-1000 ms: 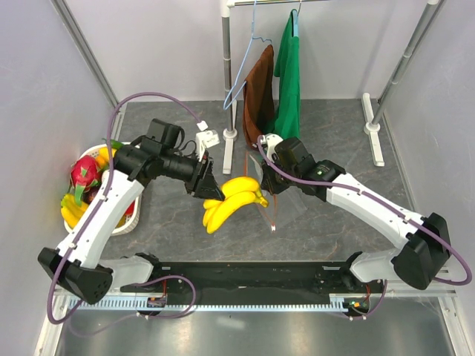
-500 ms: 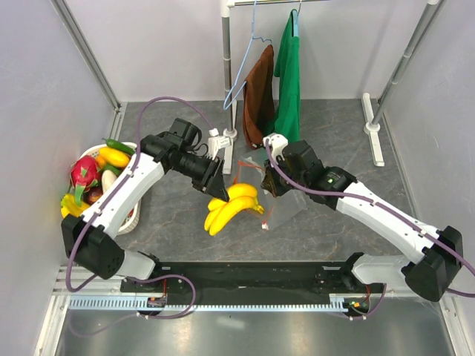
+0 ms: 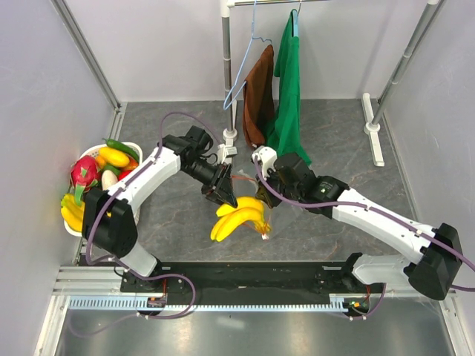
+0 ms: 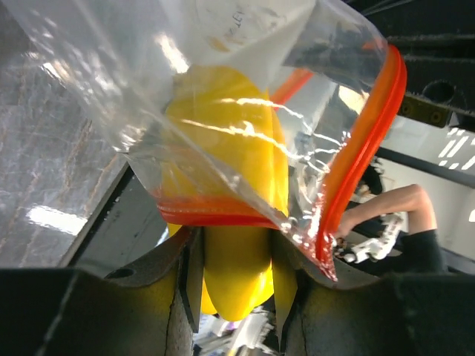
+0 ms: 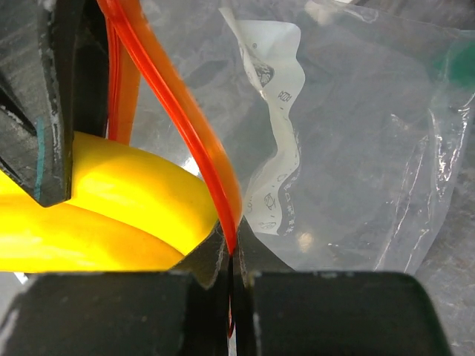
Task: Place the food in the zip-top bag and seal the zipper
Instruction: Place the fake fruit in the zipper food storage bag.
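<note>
My left gripper [image 3: 225, 197] is shut on the yellow banana bunch [image 3: 239, 219], which hangs above the floor. In the left wrist view the fingers [image 4: 185, 285] clamp one banana [image 4: 230, 222], and the clear zip-top bag [image 4: 148, 89] is draped over the bunch's far part, its red-orange zipper strip [image 4: 364, 148] open around it. My right gripper [image 3: 269, 176] is shut on the zipper strip [image 5: 223, 200] at the bag's mouth [image 5: 231, 256]. The bananas [image 5: 111, 215] lie left of the strip, and the bag's body [image 5: 371, 148] with its white label [image 5: 278, 148] lies right.
A white basket [image 3: 87, 153] at the left holds more food: a pink dragon fruit [image 3: 84, 172], a yellow piece [image 3: 115, 156] and a green chili [image 3: 119, 144]. A clothes rack at the back carries a brown cloth [image 3: 259, 93], a green cloth [image 3: 288, 81] and a blue hanger [image 3: 241, 89].
My left arm has carried the banana bunch right and nearer, into the bag's open mouth. My right gripper has shifted slightly left, still holding the zipper edge.
</note>
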Robot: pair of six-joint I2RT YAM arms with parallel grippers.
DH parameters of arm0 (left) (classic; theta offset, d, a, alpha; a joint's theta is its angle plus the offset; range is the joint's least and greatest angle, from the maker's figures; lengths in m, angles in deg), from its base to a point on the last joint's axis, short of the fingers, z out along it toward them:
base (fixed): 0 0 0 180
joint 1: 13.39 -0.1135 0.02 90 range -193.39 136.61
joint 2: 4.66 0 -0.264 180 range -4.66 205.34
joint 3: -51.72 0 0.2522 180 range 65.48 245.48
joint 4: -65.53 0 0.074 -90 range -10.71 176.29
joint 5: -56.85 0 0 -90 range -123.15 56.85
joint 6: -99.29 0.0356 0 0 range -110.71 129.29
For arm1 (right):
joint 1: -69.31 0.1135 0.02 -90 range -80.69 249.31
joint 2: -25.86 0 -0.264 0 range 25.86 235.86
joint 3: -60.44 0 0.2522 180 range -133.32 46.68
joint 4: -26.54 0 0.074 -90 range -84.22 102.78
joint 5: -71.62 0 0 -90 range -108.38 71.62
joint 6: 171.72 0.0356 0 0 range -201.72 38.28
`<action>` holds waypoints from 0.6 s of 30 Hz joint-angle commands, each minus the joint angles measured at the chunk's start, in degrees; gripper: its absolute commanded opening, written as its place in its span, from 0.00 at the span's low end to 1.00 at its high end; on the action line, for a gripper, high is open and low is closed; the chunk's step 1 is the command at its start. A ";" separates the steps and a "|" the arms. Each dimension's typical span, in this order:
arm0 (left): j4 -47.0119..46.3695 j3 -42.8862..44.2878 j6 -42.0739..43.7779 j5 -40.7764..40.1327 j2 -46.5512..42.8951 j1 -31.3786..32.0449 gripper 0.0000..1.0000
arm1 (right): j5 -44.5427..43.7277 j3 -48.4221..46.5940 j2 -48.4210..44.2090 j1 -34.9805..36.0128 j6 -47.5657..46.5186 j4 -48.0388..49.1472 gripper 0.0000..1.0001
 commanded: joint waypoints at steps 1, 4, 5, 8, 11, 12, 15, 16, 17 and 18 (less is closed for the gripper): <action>-7.95 -3.21 -6.41 4.17 1.83 -2.36 0.06 | 5.79 1.96 0.67 1.26 -0.18 1.79 0.00; -8.84 -4.36 -9.05 5.49 3.32 -3.17 0.04 | 7.73 1.96 -0.29 1.43 -0.45 3.19 0.00; -9.28 -4.27 -10.19 6.02 3.68 -3.17 0.04 | 8.60 1.88 -0.47 1.69 -0.54 4.07 0.00; -9.55 -3.83 -12.13 7.51 4.64 -3.25 0.03 | 11.24 0.82 -0.73 2.75 -0.80 4.17 0.00; -9.55 -4.01 -15.37 9.45 4.30 -3.34 0.09 | 13.00 0.56 -0.65 3.89 -0.63 4.08 0.00; -9.55 -3.83 -16.17 8.32 4.03 -3.34 0.12 | 14.48 0.91 -0.56 3.98 -0.28 4.16 0.00; -9.46 -4.18 -17.32 9.53 2.63 -3.52 0.25 | 14.33 0.65 0.40 3.98 1.13 4.78 0.00; -9.46 -4.53 -17.15 10.23 1.58 -3.69 0.30 | 13.97 0.47 0.76 3.63 1.48 4.61 0.00; -9.46 -5.49 -16.97 10.85 0.96 -3.96 0.35 | 13.97 0.30 0.85 3.11 2.09 4.69 0.00; -9.37 -5.94 -16.62 11.73 0.17 -4.39 0.40 | 14.23 0.03 0.93 1.54 3.75 4.78 0.00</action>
